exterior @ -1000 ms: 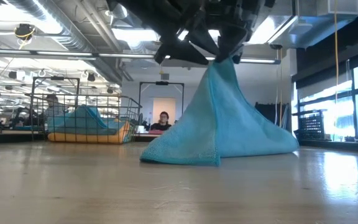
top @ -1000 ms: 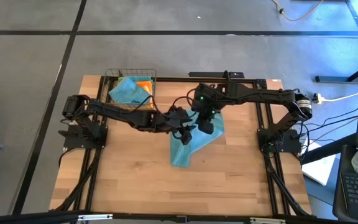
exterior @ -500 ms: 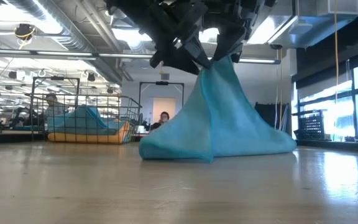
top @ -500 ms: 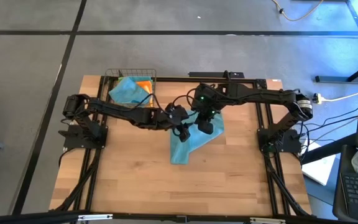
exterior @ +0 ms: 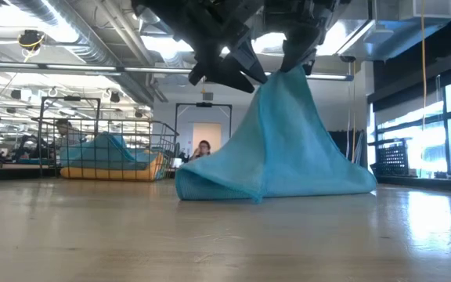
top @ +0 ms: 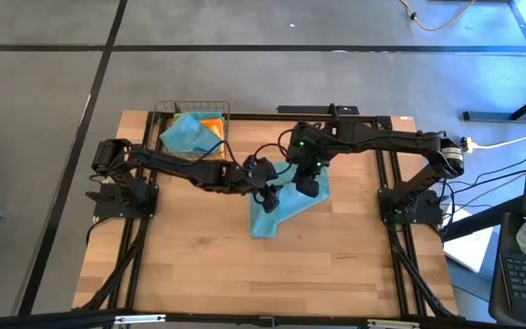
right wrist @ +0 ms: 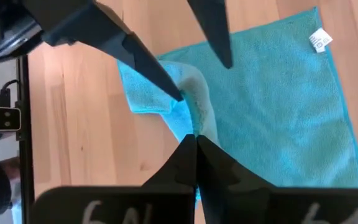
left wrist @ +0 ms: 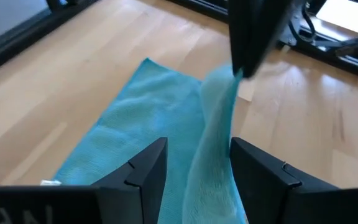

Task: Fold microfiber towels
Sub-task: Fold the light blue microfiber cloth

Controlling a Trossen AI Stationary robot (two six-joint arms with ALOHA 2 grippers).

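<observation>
On the wooden table, near its middle, a teal towel is drawn up into a tent shape, its top corner lifted and its lower edges resting on the wood. Seen from table height, the towel rises to a peak, with its left edge curled under in a loose fold.

At the far left corner of the table stands a wire basket with another teal cloth heaped over an orange cloth.

From the right side, the right arm reaches to the middle of the table, and the right gripper is pinched tight on the towel's raised corner, fingers closed together with fabric between them. From the left side, the left arm stretches across, and the left gripper hovers just beside the hanging fold, its fingers spread apart with the draped cloth running between them; whether they touch the cloth cannot be told.

A small white tag sits at one corner of the towel lying on the table.
</observation>
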